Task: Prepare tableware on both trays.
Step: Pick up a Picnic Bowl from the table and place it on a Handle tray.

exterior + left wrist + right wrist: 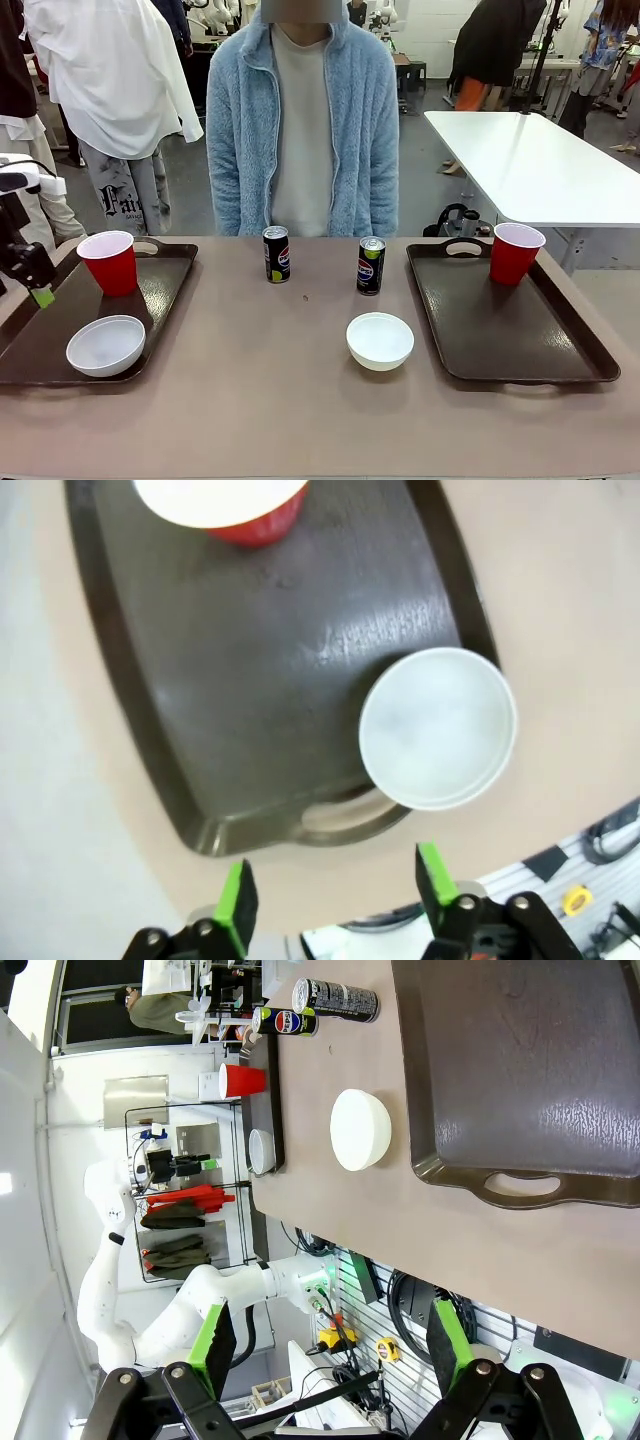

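Left tray looks about half set. A red cup stands upright at its far end, and a white bowl sits at the near end, right by the rim and the handle cutout. The left gripper hangs over the outer side of that tray with its green pads spread apart and nothing between them. It isn't touching the bowl or the cup.

The right tray has just the other red cup, upright in the far corner next to the handle cutout.

The second bowl sits on the bare table between the trays, nearer the right one but not touching it. Both black cans stand upright on the table too, the left can and the right can, near each other with a gap between, just beyond that bowl.

The right gripper is off the table's near edge by the right tray's handle — fingers wide apart, holding nothing.

A person in a light blue fleece stands at the far side behind the cans.
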Available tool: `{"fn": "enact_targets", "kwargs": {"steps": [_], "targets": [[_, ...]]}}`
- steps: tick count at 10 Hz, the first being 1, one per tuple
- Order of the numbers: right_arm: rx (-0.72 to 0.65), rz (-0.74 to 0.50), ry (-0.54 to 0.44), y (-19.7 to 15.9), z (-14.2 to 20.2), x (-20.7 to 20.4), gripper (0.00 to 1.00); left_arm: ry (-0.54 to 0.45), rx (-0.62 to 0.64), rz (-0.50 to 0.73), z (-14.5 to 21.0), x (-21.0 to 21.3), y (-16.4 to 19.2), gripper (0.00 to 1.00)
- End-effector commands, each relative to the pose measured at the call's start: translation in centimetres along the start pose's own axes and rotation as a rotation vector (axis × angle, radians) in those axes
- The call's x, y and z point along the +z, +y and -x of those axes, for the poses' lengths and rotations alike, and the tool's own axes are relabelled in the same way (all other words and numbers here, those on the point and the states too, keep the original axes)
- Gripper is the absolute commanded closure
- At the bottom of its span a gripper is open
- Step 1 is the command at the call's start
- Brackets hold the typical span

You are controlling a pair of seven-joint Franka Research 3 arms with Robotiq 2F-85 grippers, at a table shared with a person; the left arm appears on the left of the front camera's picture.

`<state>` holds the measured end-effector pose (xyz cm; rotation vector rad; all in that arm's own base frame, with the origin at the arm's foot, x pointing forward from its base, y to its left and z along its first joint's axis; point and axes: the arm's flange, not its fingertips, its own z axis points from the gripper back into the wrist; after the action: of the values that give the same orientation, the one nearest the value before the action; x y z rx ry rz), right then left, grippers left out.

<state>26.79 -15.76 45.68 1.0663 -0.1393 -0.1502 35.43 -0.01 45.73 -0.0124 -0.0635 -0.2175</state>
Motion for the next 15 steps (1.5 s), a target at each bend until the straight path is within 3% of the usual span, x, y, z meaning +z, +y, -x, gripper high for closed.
{"fn": "enact_targets", "kwargs": {"steps": [1, 5, 6, 8, 11, 15], "targets": [[-0.007, -0.014, 0.003, 0.2, 0.0, 0.0, 0.00, 0.023, 0.022, -0.011, -0.1, 0.5, 0.6, 0.06], [0.000, 0.000, 0.000, 0.0, 0.0, 0.0, 0.00, 0.002, 0.005, 0.001, 0.1, 0.4, 0.2, 0.05], [0.012, 0.051, -0.009, 2.1, 0.8, 0.6, 0.00, -0.049, 0.019, 0.184, -0.3, 0.2, 2.1, 0.05], [0.058, 0.092, -0.036, 6.9, -0.9, -0.9, 0.00, -0.164, 0.044, 0.435, 0.0, 0.3, 5.5, 0.05], [0.077, 0.223, 0.069, 12.5, -2.6, -8.3, 0.00, -0.250, 0.111, 0.770, 1.1, -1.6, 11.3, 0.05], [0.200, 0.517, 0.143, 17.7, -1.3, -18.4, 0.00, -0.367, 0.146, 0.981, 4.0, -2.1, 18.2, 0.05]]}}
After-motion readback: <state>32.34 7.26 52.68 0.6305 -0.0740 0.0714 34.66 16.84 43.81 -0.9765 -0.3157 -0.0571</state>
